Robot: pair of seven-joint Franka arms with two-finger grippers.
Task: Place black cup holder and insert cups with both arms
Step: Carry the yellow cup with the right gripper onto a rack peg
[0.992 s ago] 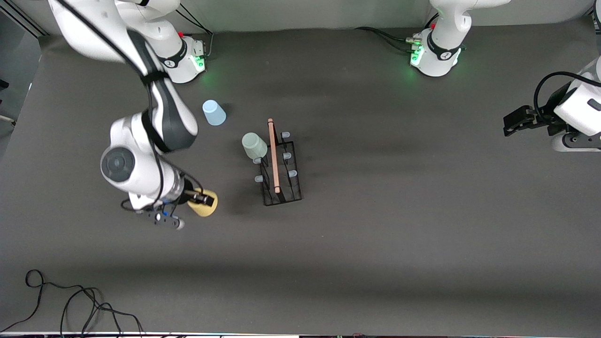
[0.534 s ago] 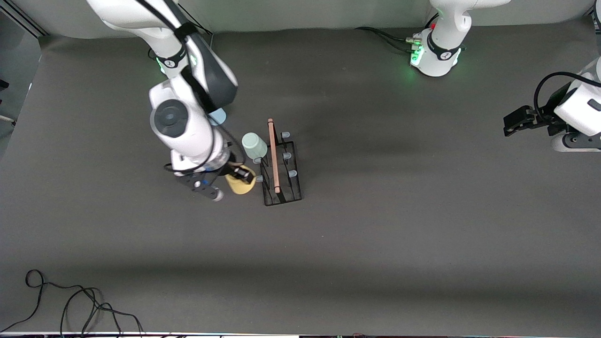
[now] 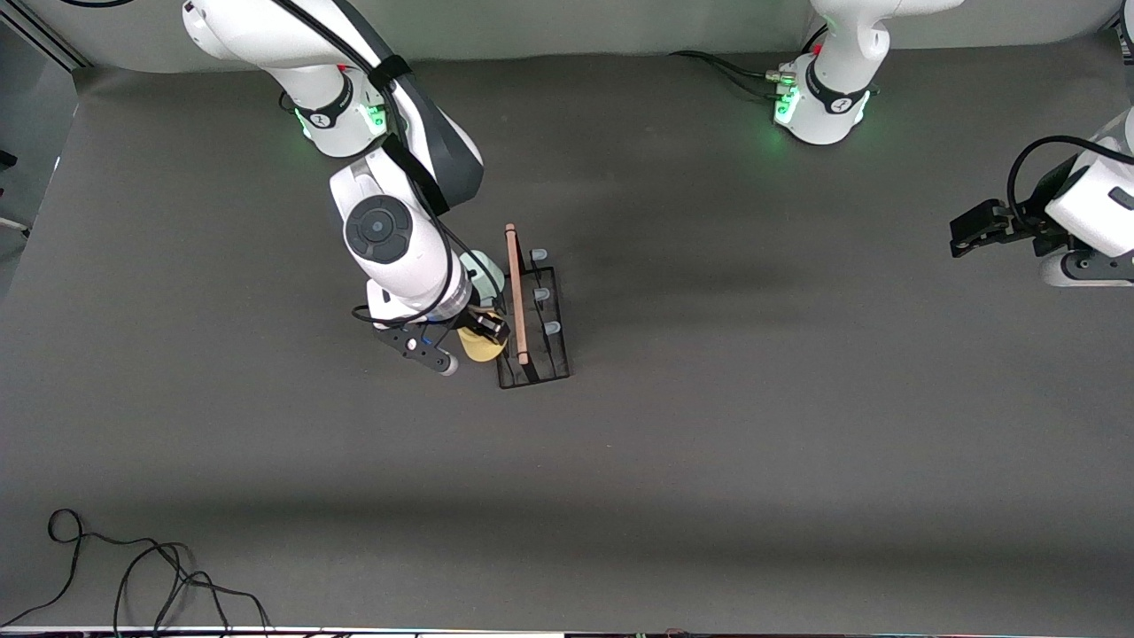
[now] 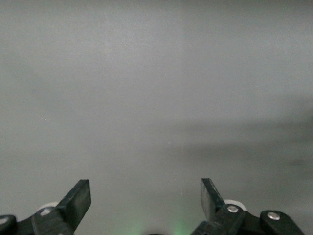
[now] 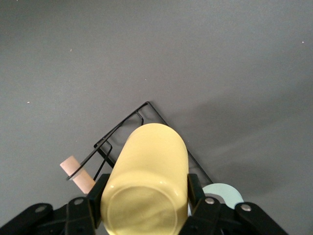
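Observation:
The black cup holder point(image 3: 542, 354) stands mid-table with its wooden rod handle point(image 3: 516, 292) on top. A pale green cup point(image 3: 485, 268) sits on one of its pegs, partly hidden by the right arm. My right gripper point(image 3: 485, 330) is shut on the yellow cup point(image 3: 479, 349), which lies sideways over the holder's edge toward the right arm's end. In the right wrist view the yellow cup point(image 5: 149, 171) sits between the fingers point(image 5: 195, 193), over a corner of the holder point(image 5: 146, 105) and the rod's end point(image 5: 76, 171). My left gripper point(image 3: 970, 232) waits open at the left arm's end of the table; the left gripper point(image 4: 145, 196) holds nothing.
A loose black cable point(image 3: 133, 567) coils on the table near the front camera at the right arm's end. More cables point(image 3: 735, 75) run to the left arm's base point(image 3: 819, 111).
The right arm has carried the yellow cup from the right arm's end of the table to the holder's side. The arm now covers a light blue cup seen earlier. The left arm has not moved.

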